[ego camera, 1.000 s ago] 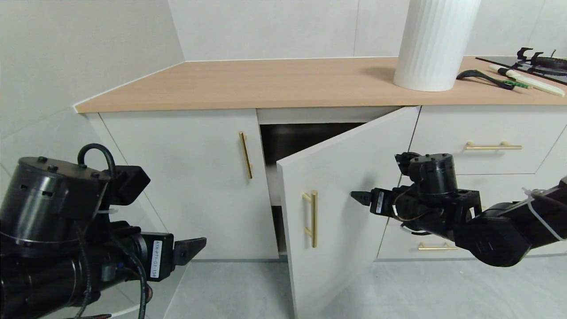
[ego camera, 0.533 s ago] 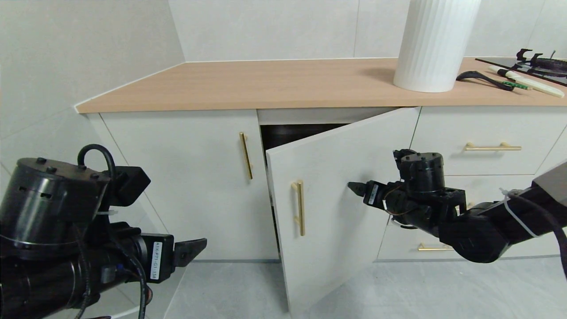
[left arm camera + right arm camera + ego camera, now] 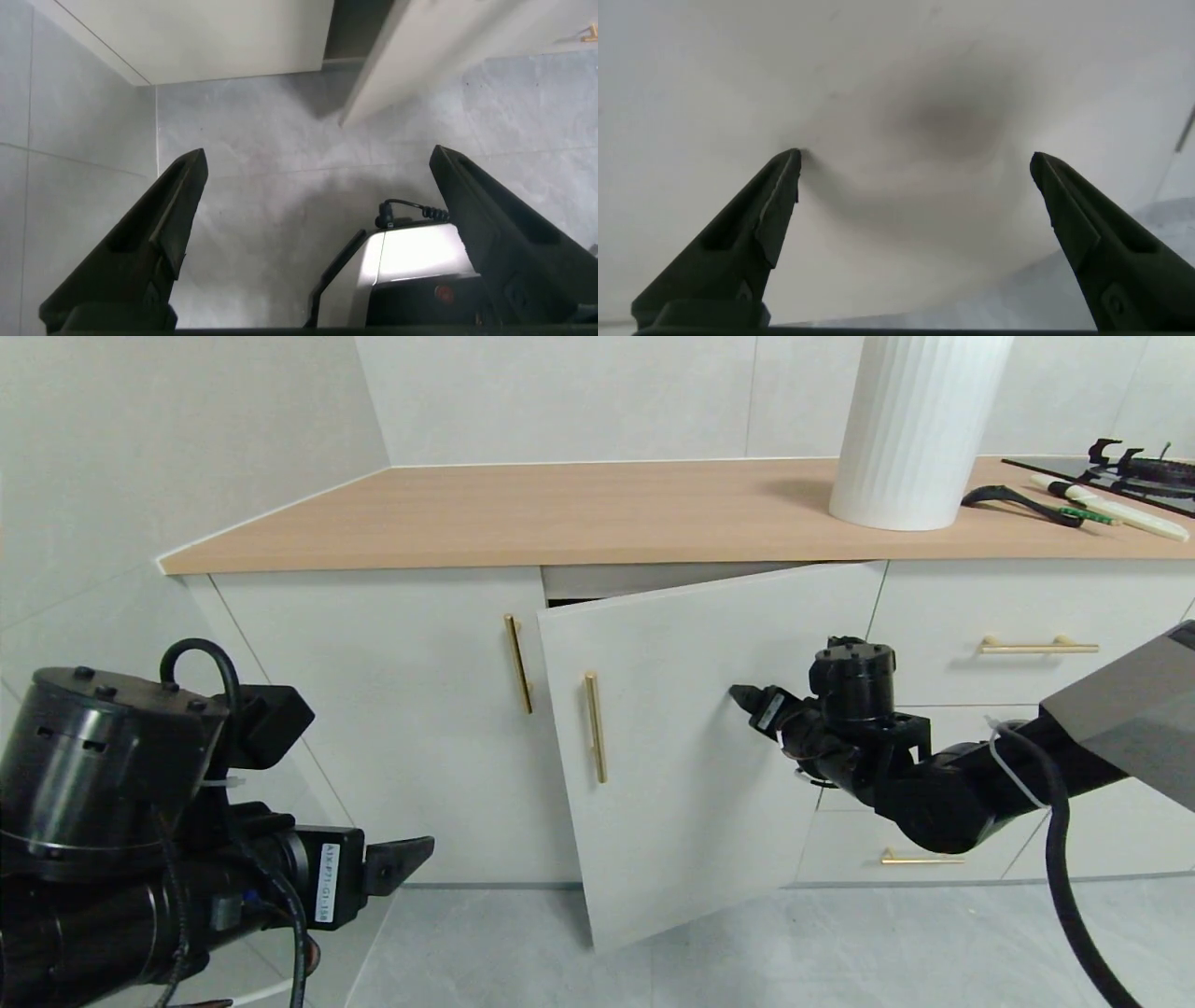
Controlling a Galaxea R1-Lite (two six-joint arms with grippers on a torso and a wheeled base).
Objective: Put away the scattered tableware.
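The white cabinet door [image 3: 691,747] with its gold handle [image 3: 595,728] stands slightly ajar under the wooden counter [image 3: 523,513]. My right gripper [image 3: 747,698] is open, and one fingertip [image 3: 789,163] touches the door face [image 3: 915,112]. Well above the floor on the left, my left gripper [image 3: 411,854] is open and holds nothing [image 3: 318,163]; the door's lower edge [image 3: 411,47] lies beyond it. A black utensil [image 3: 1018,502] and a white-handled one [image 3: 1111,509] lie on the counter at the far right.
A tall white ribbed cylinder [image 3: 910,429] stands on the counter near the utensils. A second cabinet door [image 3: 392,719] is shut on the left, and drawers with gold handles [image 3: 1036,644] are on the right. Grey tiled floor [image 3: 523,952] lies below.
The cabinet door has swung from well open to nearly shut, with my right gripper moving forward against it. The left arm has stayed still.
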